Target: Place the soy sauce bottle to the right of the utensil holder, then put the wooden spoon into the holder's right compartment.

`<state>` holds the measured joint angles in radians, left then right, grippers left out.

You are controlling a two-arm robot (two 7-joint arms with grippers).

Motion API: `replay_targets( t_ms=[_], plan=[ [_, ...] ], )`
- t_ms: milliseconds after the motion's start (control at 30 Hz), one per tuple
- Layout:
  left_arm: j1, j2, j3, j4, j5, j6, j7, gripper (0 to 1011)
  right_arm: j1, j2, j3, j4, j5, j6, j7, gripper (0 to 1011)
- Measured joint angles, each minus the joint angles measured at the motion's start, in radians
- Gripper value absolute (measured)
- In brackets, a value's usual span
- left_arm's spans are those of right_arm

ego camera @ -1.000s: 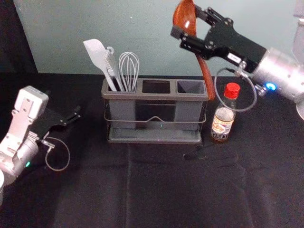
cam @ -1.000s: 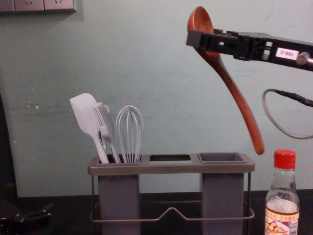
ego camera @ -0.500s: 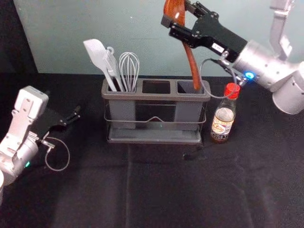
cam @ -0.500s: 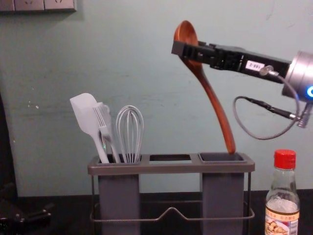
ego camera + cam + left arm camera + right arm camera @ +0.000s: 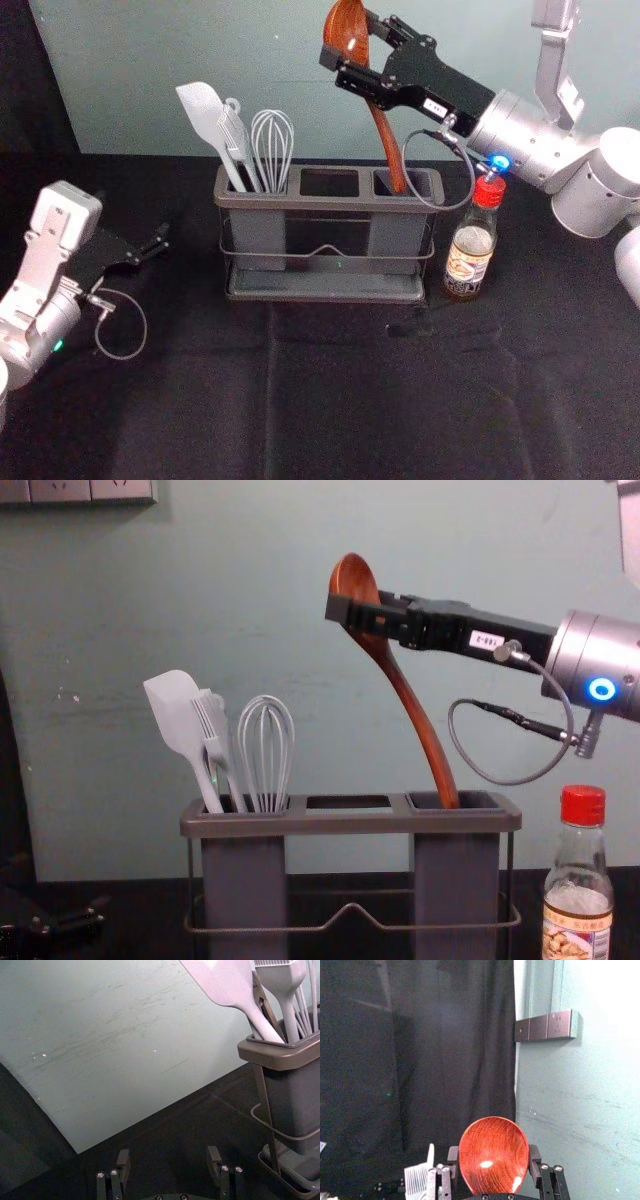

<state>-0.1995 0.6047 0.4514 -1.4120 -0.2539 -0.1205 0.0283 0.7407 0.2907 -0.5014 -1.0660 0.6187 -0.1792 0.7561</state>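
Observation:
High over the back right, my right gripper (image 5: 348,40) is shut on the bowl of the wooden spoon (image 5: 385,135); in the right wrist view the spoon's bowl (image 5: 493,1155) sits between the two fingers of the right gripper (image 5: 493,1160). The handle slants down, its tip inside the mouth of the right compartment (image 5: 480,801) of the utensil holder (image 5: 330,203). Right of the holder, the soy sauce bottle (image 5: 470,250) stands upright, apart from it. My left gripper (image 5: 150,250) is parked at the left; its wrist view shows the left gripper (image 5: 170,1160) with fingers spread, nothing between.
A white spatula (image 5: 205,115), a brush (image 5: 212,730) and a whisk (image 5: 271,145) stand in the holder's left compartment. Behind the black-covered table (image 5: 330,400) rises a pale wall (image 5: 330,660).
My right gripper has moved left and down with the spoon. The handle tip has gone from above and right of the holder into the right compartment's opening. The left arm and the bottle stayed still.

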Motion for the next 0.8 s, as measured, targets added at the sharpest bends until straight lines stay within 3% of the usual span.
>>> replay_targets(
  t_ms=[800],
  plan=[
    [0.000,0.000,0.000,0.000,0.000,0.000,0.000,1005,-0.048,0.003,0.026,0.061,0.005,-0.020,0.056,837]
  ],
)
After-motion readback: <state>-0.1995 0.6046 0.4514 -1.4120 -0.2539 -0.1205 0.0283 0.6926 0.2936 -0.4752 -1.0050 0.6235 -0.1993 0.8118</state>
